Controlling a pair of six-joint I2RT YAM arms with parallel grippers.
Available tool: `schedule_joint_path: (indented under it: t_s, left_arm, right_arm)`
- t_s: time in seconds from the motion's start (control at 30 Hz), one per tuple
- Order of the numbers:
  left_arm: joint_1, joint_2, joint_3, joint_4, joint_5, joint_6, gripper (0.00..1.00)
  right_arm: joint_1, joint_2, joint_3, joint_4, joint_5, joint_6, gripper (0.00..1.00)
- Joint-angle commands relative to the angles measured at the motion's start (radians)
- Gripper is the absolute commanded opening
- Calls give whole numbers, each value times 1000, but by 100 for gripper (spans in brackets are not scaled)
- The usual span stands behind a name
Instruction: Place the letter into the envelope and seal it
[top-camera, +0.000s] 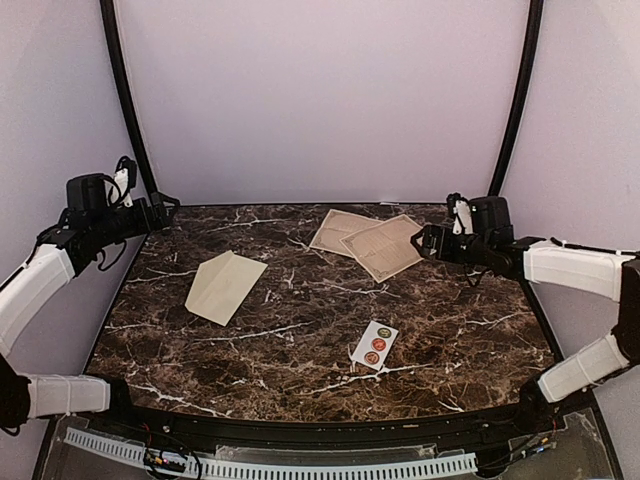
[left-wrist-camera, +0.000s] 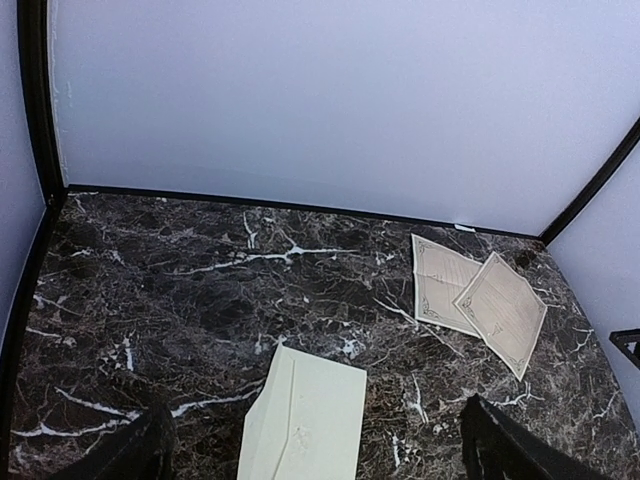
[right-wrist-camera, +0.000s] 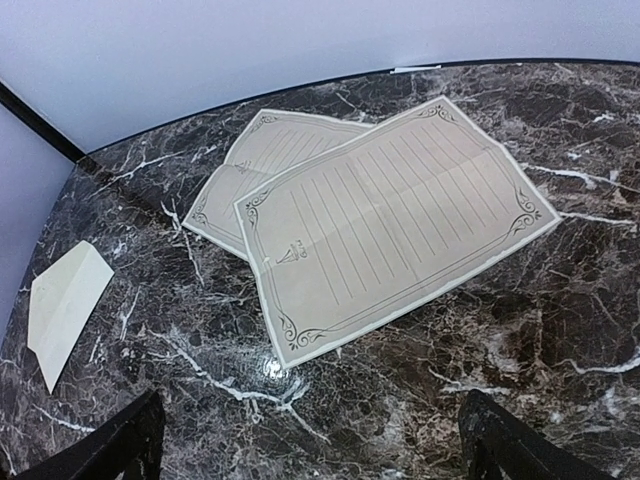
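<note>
Dark brown marble with white veins forms the surface (top-camera: 300, 390), closed in by pale walls on three sides. The envelope (top-camera: 225, 287) lies flat in the left half, nearer the left edge than the middle, roughly halfway between the far and near edges and turned at a slant. It touches nothing else. Whether its flap is open I cannot tell.

Near the far edge, right of centre, the upper sheet (top-camera: 385, 247) partly covers the lower sheet (top-camera: 338, 230). Both are tan with lines and a printed border. A small white sticker strip (top-camera: 374, 344) with three round dots lies toward the near edge, right of centre.

The left gripper (top-camera: 165, 210) hangs over the far left corner, jaws spread wide with nothing between them. The right gripper (top-camera: 420, 240) hovers just beside the upper sheet's right corner, also spread wide and empty.
</note>
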Motion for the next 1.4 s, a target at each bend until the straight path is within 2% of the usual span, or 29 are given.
schedule_joint_path:
  t_s: [0.0, 0.3, 0.67, 1.03, 1.37]
  left_arm:
    - [2, -29, -23, 12, 21, -2, 98]
    - [10, -32, -23, -13, -28, 14, 98]
    - [21, -11, -23, -7, 18, -1, 99]
    - [22, -8, -27, -5, 34, -7, 99]
    - [22, -5, -26, -8, 32, -8, 99]
  right_arm:
    - [47, 126, 73, 104, 8, 54, 99]
    - [98, 404, 256, 110, -39, 37, 98]
    - [109, 598, 368, 102, -87, 31, 97]
    - [113, 637, 333, 82, -130, 36, 96]
    - [116, 549, 150, 80, -174, 91, 95]
